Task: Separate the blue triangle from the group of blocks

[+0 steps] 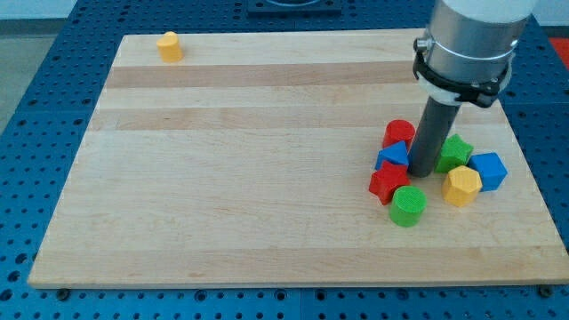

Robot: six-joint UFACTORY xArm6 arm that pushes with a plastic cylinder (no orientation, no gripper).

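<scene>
In the camera view, my tip [421,171] rests on the wooden tabletop [249,178] in the middle of a cluster of blocks near the view's right edge; there is no gripper here, only a straight dark rod with nothing in its hold. The blue triangle [394,157] sits directly at the tip's left in the view, touching or almost touching the rod, a small blue wedge with its pale upper face showing and its point toward the view's top. Just above it, also left of the rod, stands a red cylinder [399,132]. Below the blue triangle lies a red star-like block [388,182], and under that a green cylinder [408,205]. On the rod's right in the view are a green block [457,151], partly hidden, a yellow hexagonal block [462,186] and a blue block [488,171]. Well apart, near the view's top left corner, stands a lone yellow block [169,45].
</scene>
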